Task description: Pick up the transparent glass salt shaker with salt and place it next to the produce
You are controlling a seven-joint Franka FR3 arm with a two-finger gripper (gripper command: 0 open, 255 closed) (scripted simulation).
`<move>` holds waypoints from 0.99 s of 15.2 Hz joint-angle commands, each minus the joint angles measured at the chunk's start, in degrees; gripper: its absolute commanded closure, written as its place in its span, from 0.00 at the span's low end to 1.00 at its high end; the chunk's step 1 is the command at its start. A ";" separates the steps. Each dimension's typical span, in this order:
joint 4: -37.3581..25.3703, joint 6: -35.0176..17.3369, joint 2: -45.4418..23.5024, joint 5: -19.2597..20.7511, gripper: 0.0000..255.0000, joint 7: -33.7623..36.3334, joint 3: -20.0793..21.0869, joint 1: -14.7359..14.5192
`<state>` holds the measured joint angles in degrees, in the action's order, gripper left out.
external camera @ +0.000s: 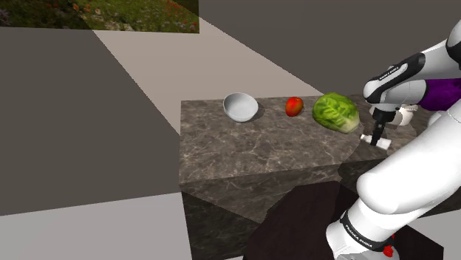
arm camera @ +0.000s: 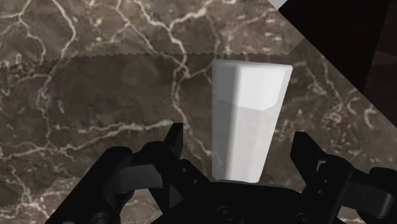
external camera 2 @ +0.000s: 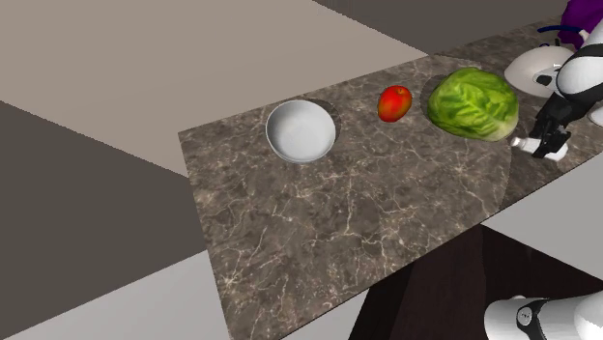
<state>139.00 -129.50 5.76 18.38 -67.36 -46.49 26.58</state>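
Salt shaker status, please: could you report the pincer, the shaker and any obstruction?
Pincer open, astride white salt shaker, not touching. Shaker lying on marble counter, near lettuce. Nothing blocking.

on the counter (external camera: 251,151), shoulder view's left to right: bowl (external camera: 241,106), fruit (external camera: 294,106), lettuce (external camera: 335,112), salt shaker (arm camera: 248,114) just beside lettuce

bowl (external camera: 241,106) | red fruit (external camera: 294,106) | lettuce (external camera: 335,112) | white shaker (external camera: 385,143) beside lettuce | fingers (external camera: 377,133) at shaker

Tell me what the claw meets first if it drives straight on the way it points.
Probably the white tapered salt shaker, between the fingers of the open claw. The dark veined stone countertop lies just behind it, though depth is unclear.
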 commanded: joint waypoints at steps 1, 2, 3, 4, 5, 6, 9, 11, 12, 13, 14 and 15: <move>0.00 0.00 0.00 0.00 0.00 0.00 0.00 0.00; 0.00 0.00 0.00 0.00 0.00 0.00 0.00 0.00; 0.00 0.00 0.00 0.00 0.00 0.00 0.00 0.00; -0.93 2.33 1.61 0.76 0.00 0.68 0.53 -0.04; -1.93 4.63 3.07 1.35 0.00 1.25 1.07 -0.13; -3.00 6.89 4.39 1.78 0.00 1.71 1.66 -0.19; -3.88 8.63 5.32 2.01 0.00 2.00 2.22 -0.16; -3.88 8.63 5.32 2.01 0.00 2.00 2.22 -0.16; -3.88 8.63 5.32 2.01 0.00 2.00 2.22 -0.16; -3.88 8.63 5.32 2.01 0.00 2.00 2.22 -0.16; -3.88 8.63 5.32 2.01 0.00 2.00 2.22 -0.16; -3.88 8.63 5.32 2.01 0.00 2.00 2.22 -0.16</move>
